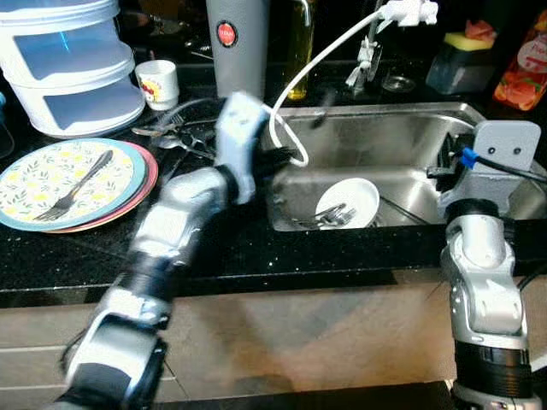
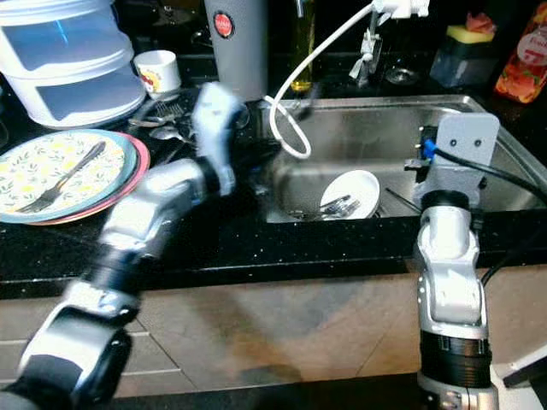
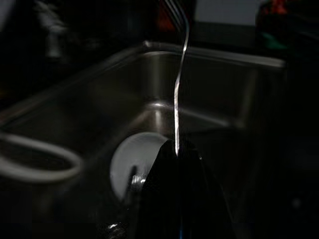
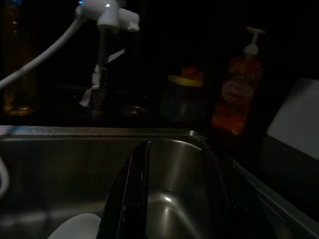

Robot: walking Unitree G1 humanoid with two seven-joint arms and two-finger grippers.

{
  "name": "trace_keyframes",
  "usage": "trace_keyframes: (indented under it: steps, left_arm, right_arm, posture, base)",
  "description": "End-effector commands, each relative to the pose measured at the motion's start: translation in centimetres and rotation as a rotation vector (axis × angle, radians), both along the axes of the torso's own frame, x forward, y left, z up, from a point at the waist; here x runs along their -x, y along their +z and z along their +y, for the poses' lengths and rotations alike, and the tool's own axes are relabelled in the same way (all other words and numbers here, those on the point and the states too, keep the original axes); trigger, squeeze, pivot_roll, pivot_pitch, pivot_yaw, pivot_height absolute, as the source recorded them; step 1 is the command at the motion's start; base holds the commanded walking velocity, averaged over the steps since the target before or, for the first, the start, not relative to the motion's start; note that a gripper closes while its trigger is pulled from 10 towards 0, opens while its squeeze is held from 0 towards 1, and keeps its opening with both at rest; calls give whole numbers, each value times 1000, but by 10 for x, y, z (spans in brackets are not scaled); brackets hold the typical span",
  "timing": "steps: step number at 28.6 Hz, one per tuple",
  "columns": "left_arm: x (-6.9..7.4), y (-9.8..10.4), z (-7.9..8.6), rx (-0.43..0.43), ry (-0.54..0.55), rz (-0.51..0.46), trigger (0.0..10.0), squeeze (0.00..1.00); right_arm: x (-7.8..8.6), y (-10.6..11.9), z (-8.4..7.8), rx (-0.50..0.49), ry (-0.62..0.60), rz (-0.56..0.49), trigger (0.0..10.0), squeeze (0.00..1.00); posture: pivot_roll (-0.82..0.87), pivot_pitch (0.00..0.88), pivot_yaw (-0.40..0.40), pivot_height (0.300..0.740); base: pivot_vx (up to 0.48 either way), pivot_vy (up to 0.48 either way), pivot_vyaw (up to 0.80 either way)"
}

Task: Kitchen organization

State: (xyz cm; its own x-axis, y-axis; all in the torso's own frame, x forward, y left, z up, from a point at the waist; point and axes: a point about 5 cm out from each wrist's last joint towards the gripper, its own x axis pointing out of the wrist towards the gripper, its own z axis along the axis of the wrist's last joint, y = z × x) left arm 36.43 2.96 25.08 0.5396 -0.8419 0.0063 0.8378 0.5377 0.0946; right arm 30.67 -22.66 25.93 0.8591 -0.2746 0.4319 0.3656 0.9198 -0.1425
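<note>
My left gripper point(image 3: 175, 149) is shut on a thin metal fork point(image 3: 180, 84) whose tines point up and away. It hangs over the left part of the steel sink point(image 1: 402, 137). The left arm point(image 1: 235, 145) is blurred. A white bowl point(image 1: 349, 203) lies tilted in the sink with cutlery point(image 1: 329, 218) in it. My right gripper point(image 4: 174, 199) is open over the sink's right side, with nothing between its fingers point(image 4: 132, 189). On the counter to the left are stacked plates point(image 1: 128, 166) with a fork point(image 1: 77, 190) on top. Loose cutlery point(image 1: 171, 132) lies behind them.
A white stacked container point(image 1: 68, 60) and a small cup point(image 1: 158, 83) stand at the back left. A grey cylinder point(image 1: 238, 43), an oil bottle point(image 1: 299, 43), the faucet point(image 1: 367, 60) with its white hose point(image 1: 325, 60), a sponge holder point(image 1: 466, 60) and a soap bottle point(image 1: 526, 60) line the back.
</note>
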Motion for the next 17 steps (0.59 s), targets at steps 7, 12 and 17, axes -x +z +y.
trace_keyframes:
  steps: [7,12,17]
  left_arm:
    - [-8,-6,-33,-63,-12,54,10000,0]
    - [-13,-10,-38,-108,25,66,10000,0]
    - [-16,-21,-44,-124,55,128,10000,1000]
  right_arm:
    - [0,-2,2,56,80,39,10000,0]
    - [4,2,-9,92,62,39,10000,0]
    - [4,-9,-10,83,159,189,10000,0]
  posture:
    - [-48,69,85,740]
    - [-44,70,90,740]
    - [-50,69,102,740]
  base:
    - [0,0,0]
    - [0,0,0]
    - [0,0,0]
